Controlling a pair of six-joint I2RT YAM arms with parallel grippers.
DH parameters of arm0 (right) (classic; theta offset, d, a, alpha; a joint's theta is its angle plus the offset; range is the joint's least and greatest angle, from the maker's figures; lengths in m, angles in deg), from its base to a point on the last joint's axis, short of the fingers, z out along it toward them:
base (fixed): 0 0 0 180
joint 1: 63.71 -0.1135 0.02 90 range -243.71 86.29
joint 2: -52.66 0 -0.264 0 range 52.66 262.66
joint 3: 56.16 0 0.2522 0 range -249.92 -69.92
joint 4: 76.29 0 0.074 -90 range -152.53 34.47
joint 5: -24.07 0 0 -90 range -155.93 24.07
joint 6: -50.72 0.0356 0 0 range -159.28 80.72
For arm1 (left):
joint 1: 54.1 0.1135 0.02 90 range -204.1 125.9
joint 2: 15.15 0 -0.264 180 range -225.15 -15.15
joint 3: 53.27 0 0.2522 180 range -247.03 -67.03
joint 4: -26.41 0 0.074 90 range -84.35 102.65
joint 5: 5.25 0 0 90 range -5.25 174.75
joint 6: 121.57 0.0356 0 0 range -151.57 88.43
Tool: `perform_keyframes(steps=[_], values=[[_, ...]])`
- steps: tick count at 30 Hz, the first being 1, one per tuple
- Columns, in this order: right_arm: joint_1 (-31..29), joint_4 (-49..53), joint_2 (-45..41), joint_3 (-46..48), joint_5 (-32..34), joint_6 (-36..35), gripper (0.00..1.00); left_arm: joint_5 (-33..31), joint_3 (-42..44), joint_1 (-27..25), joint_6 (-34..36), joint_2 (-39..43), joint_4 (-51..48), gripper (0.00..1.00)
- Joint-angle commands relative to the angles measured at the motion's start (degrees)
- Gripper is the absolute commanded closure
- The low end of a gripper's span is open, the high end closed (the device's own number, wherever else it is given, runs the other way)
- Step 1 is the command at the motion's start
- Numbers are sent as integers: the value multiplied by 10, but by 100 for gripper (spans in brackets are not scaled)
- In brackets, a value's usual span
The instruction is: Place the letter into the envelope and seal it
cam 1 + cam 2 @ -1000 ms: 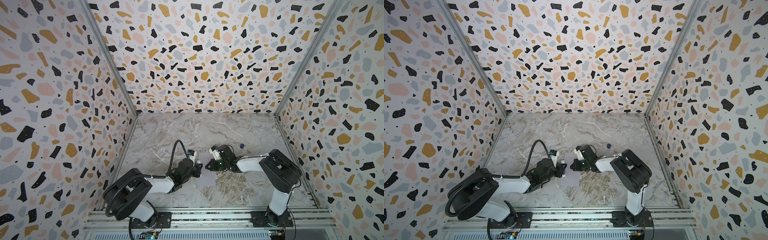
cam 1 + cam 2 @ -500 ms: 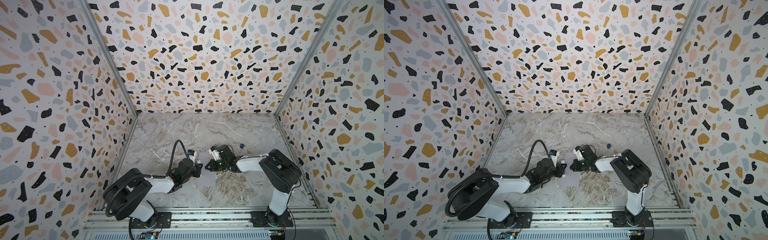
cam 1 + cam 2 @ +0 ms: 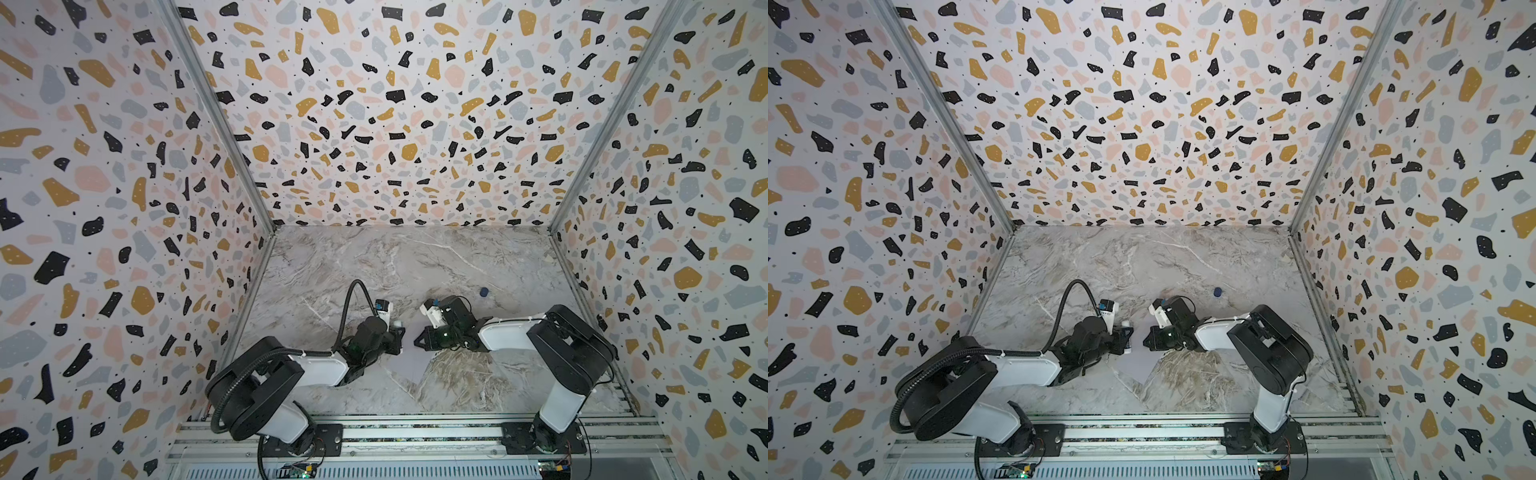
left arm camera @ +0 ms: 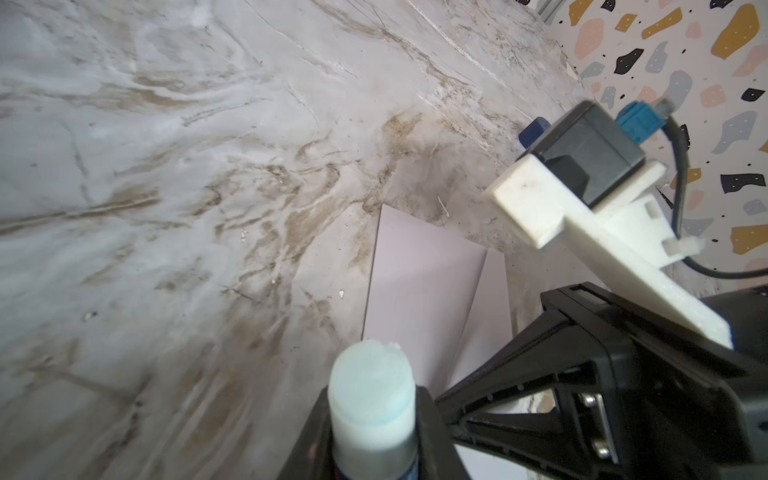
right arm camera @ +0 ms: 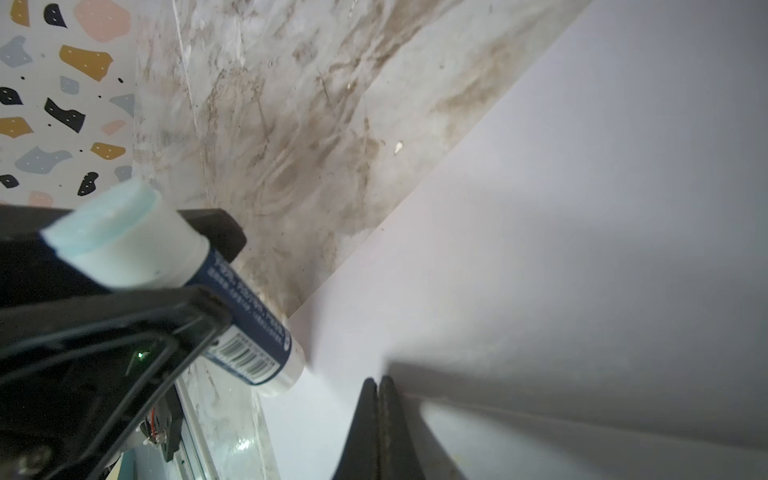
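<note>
I am looking down at a grey marble-patterned table (image 3: 374,266) boxed in on three sides by terrazzo-print walls (image 3: 374,104), with an aluminium rail (image 3: 415,432) along the near edge carrying both arm bases.

In both top views the envelope (image 3: 409,365) (image 3: 1140,363) is only a pale sliver lying flat near the front middle, half hidden by the two wrists. The right wrist view shows it filling most of the frame (image 5: 540,249), with a crease running along it.

The left gripper (image 3: 395,338) (image 5: 212,270) is clamped around a navy glue stick (image 5: 245,316) with a barcode label. The stick's lower white end meets the envelope's edge and its pale end points up at the left wrist camera (image 4: 372,399). The right gripper (image 3: 417,341) (image 5: 378,386) is clenched on nothing, its tips set down on the envelope.

A small blue cap (image 3: 483,292) (image 4: 534,131) sits far right, well apart. In the left wrist view the right gripper's fingers block the envelope's lower right part.
</note>
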Motion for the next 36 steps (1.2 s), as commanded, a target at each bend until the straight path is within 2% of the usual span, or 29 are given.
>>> perform_keyframes(steps=[1, 9, 15, 24, 36], values=[[-6, 52, -5, 11, -7, -13, 100, -6, -8, 2, 0, -7, -5, 100], [2, 49, -103, -28, -7, -18, 100, -1, -9, 2, 1, 6, -13, 100], [2, 71, -153, -22, -3, -28, 100, 7, -26, 2, 5, 57, -49, 100], [-26, 84, -146, 16, -5, -33, 100, 21, -7, -4, -23, 117, -66, 100], [-70, 110, -85, 1, 31, -41, 100, 14, 27, -28, -51, 97, -45, 100]])
